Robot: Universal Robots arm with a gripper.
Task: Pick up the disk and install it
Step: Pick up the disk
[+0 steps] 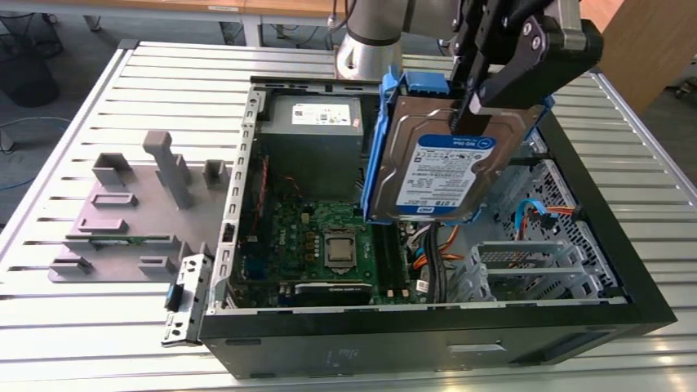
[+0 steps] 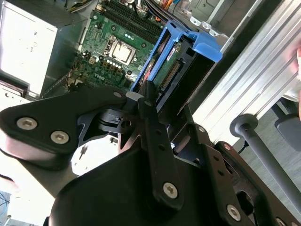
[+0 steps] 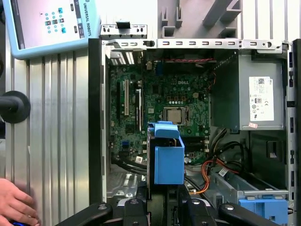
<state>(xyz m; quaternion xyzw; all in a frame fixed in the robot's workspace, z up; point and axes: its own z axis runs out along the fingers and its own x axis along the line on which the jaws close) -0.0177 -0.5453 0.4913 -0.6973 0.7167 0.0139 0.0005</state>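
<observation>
One grey fixture plate point(image 1: 120, 216) lies at the exterior view's left, beside the open computer case point(image 1: 436, 335) with its motherboard point(image 1: 326, 237). Above the case's middle hangs the disk point(image 1: 446, 175), long axis near upright, label facing the camera, its upper end clamped by the fingers of the gripper point(image 1: 471, 122).

i see a slatted aluminium table point(image 1: 87, 343) carrying the open computer case point(image 1: 436, 343) and, on the exterior view's left, a grey fixture plate point(image 1: 153, 216).
</observation>
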